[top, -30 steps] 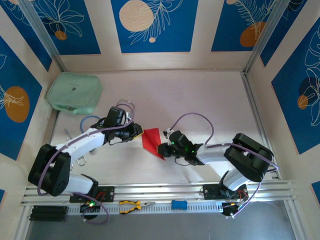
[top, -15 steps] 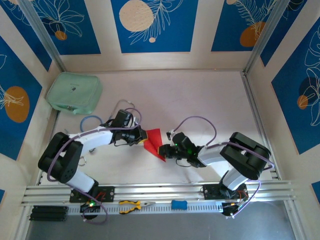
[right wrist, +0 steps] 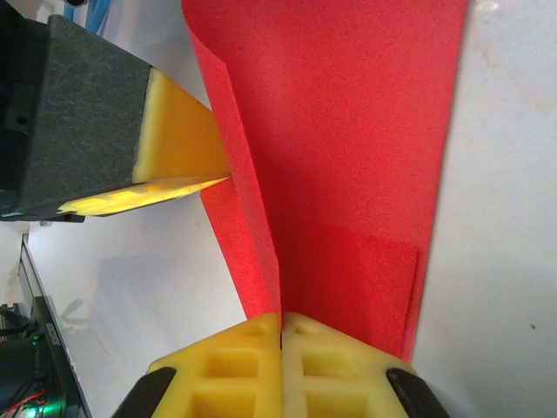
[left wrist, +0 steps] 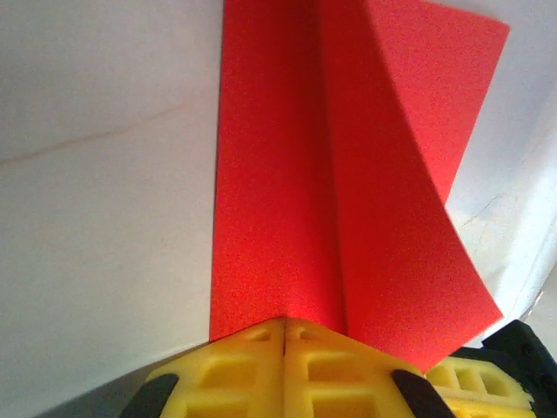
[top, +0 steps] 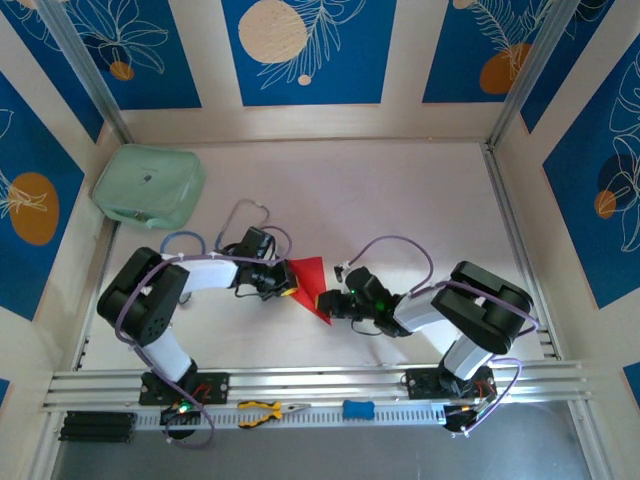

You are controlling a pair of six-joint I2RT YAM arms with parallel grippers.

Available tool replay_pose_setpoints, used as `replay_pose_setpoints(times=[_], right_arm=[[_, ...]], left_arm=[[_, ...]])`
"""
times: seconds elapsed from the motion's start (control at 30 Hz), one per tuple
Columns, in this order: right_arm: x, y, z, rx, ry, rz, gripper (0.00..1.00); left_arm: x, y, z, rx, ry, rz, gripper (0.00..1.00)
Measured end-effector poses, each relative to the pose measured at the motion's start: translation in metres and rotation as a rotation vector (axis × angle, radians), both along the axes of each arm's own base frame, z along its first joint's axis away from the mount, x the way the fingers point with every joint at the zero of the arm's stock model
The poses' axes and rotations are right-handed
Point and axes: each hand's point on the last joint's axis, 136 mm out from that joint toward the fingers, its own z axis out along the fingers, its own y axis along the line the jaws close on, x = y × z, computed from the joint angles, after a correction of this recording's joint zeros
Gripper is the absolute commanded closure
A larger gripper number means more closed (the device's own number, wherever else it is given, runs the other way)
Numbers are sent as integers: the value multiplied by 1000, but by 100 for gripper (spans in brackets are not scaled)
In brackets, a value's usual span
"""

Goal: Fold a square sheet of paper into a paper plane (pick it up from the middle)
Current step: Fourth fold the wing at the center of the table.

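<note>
The square sheet of paper (top: 309,284) is bright red and folded into a creased, pointed shape, lying just in front of the middle of the table. My left gripper (top: 286,284) is shut on its left edge. In the left wrist view the yellow fingertips (left wrist: 261,344) meet on a raised crease of the paper (left wrist: 287,174). My right gripper (top: 323,300) is shut on the paper's near right end. In the right wrist view its fingertips (right wrist: 305,344) pinch a fold of the red paper (right wrist: 357,131), with the left gripper's yellow finger (right wrist: 178,144) close alongside.
A mint-green pouch (top: 148,187) lies at the back left, with a blue cable loop (top: 181,242) in front of it. Orange-handled pliers (top: 266,410) and a blue tool (top: 358,409) rest on the near rail. Patterned walls enclose the table (top: 400,200).
My left gripper has moved right to the paper's left edge and shut on it, its arm swinging in. The right gripper stayed shut on the paper.
</note>
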Motion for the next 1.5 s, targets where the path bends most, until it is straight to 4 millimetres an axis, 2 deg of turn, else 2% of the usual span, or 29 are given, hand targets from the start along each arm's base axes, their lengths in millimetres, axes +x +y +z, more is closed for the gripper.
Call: replay_pose_setpoints(times=[0.53, 1.07, 1.17, 1.3, 1.5], right_arm=[[3, -10, 0, 40, 17, -50, 97], [0, -8, 3, 60, 32, -55, 97], [-2, -3, 7, 54, 26, -36, 96], [-3, 5, 16, 7, -15, 12, 96], [3, 8, 28, -102, -134, 80, 96]], left_arm=[[0, 1, -1, 3, -19, 1, 95], [0, 3, 0, 19, -21, 9, 94], [-1, 4, 0, 19, -25, 11, 88], [0, 8, 6, 27, -46, 24, 73], [9, 15, 41, 21, -157, 72, 43]])
